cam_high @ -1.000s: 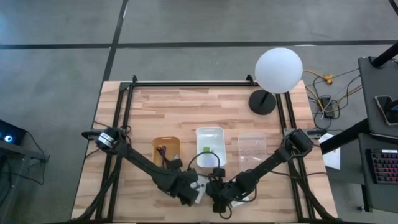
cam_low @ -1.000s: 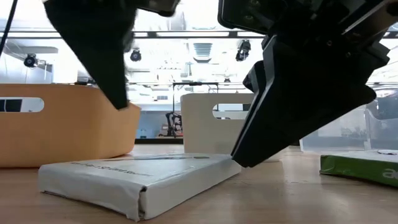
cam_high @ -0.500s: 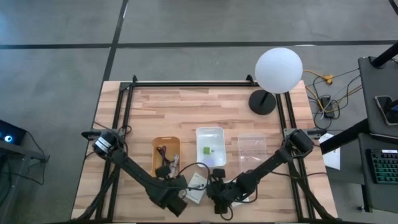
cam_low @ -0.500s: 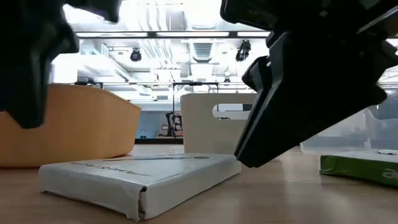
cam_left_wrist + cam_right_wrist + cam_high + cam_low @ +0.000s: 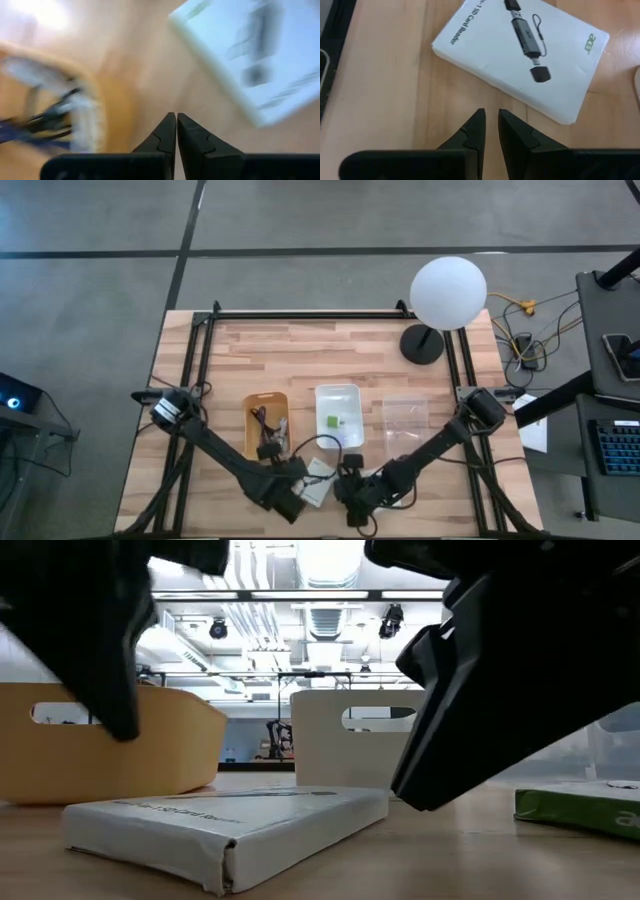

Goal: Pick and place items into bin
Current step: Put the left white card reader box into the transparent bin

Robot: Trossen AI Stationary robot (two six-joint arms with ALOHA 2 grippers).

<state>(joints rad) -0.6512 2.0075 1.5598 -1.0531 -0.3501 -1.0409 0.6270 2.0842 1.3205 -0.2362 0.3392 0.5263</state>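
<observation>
A white flat box (image 5: 520, 55) printed with a dark card reader lies flat on the wooden table near its front edge; it also shows as the white box (image 5: 318, 478) from above. My left gripper (image 5: 176, 116) is shut, pointing steeply down just left of the box and above the table, between the box and the orange bin (image 5: 267, 425). My right gripper (image 5: 491, 114) hovers at the box's near right side, with a narrow gap between its fingers and nothing in it. In the low view, a second flat box with a green side (image 5: 580, 808) lies to the right.
The orange bin holds dark cables (image 5: 45, 120). A white bin (image 5: 338, 415) with a small green piece and a clear bin (image 5: 405, 415) stand behind the box. A globe lamp (image 5: 447, 292) stands at the far right. Black rails run along both table sides.
My left gripper has moved only a little near the white box and has stayed shut. The box has not moved.
</observation>
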